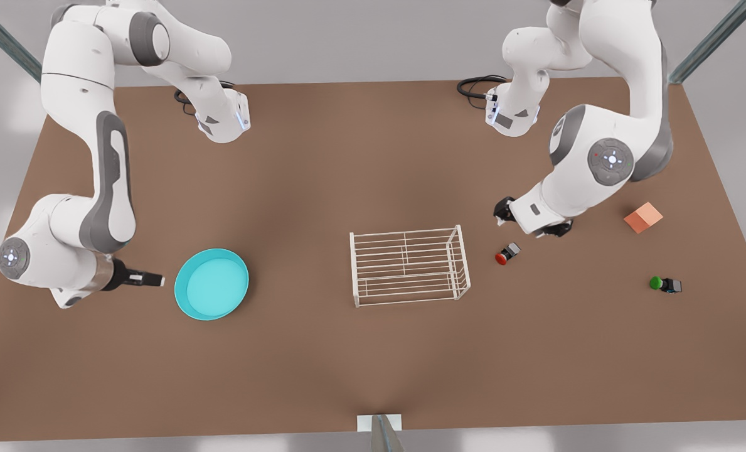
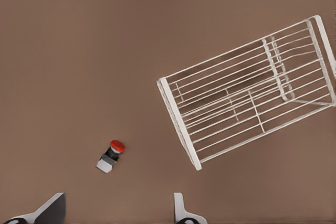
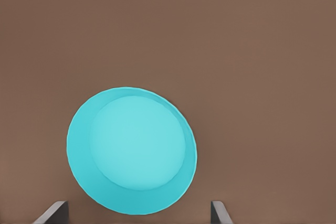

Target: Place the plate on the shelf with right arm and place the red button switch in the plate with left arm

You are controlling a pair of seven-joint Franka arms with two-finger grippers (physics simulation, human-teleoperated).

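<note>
Plate: flat on worktop, right claw beside, fingers wide. Red button switch: left claw spread above, ready to grasp. Shelf awaits both.

1. A brown worktop carries everything.
2. An orange cube sits toward the front view's right edge.
3. A green-capped switch lies on its side, near the cube, closer to the worktop's front edge.
4. Black cables coil at the far edge.
</note>
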